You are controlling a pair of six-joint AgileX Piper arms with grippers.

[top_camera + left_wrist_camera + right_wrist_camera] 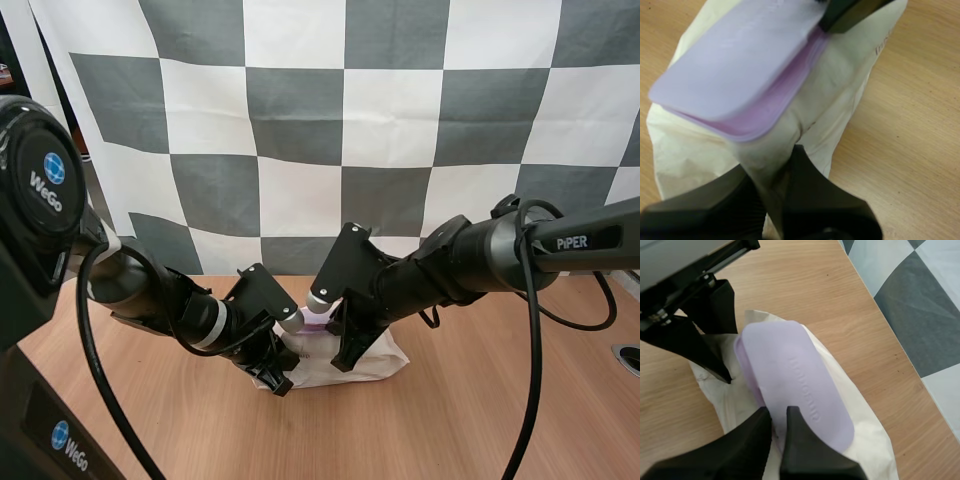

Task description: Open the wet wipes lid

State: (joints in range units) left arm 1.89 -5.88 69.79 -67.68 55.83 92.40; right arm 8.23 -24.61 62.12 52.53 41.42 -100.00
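The right gripper (778,415) is nipped almost closed on the edge of the lavender lid (795,375). The left gripper (772,170) pinches a fold of the white wet wipes pack (385,360). Both arms slope down from nine and three o'clock, crowding over the pack, which lies on the wooden table (480,420) right under their tips.

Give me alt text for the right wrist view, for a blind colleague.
The right gripper pinches the near edge of the lilac lid between its black fingertips. The lid sits on a white wet wipes pack lying on a wooden table, and the left gripper is at the pack's far end.
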